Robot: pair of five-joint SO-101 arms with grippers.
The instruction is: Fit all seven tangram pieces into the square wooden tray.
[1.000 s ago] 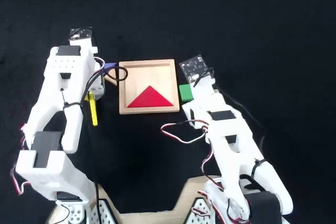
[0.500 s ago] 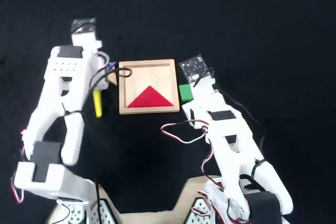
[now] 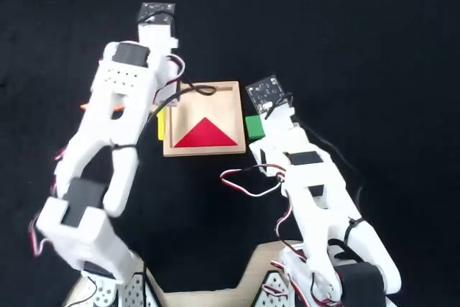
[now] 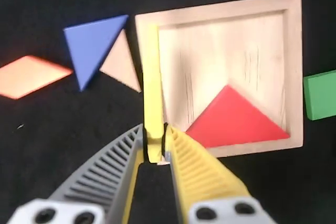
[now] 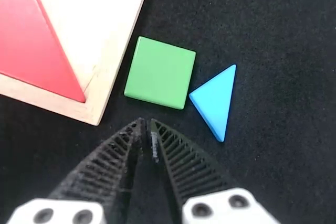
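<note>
Yellow piece (image 4: pixel 152 93) pinched edge-on in left gripper (image 4: pixel 155 140), jaws clenched on its near end; seen as a thin strip, so outline impossible to tell. Poised along the rim of the wooden tray (image 4: pixel 220 8) on the side facing the blue triangle (image 4: pixel 92 43), partly over wood and partly over the recess; touching the rim or just above it, cannot tell.

Red triangle (image 4: pixel 231 116) already flat in the tray, long side against one wall, point toward the middle; rest of the floor bare.

Likely step: setting this piece down inside. To do it well: carry it further in, fully past the rim, before lowering; turn the wrist so that a broad face meets the floor, not the thin edge; aim for the bare corner away from the red triangle, sides square to the walls; let go only once seated, then lift straight up.

Risks, as judged: catching the rim and tipping out onto the black cloth; standing on edge against the wall; nudging the red triangle out of place.

Right gripper (image 5: pixel 146 127) closed on nothing, parked just beside the green square (image 5: pixel 160 72), with the light-blue triangle (image 5: pixel 216 100) at that square's corner; best kept there, clear of the tray. Tan triangle (image 4: pixel 123 66) touching the blue one, orange parallelogram (image 4: pixel 29 74) farther out; all waiting outside.
</note>
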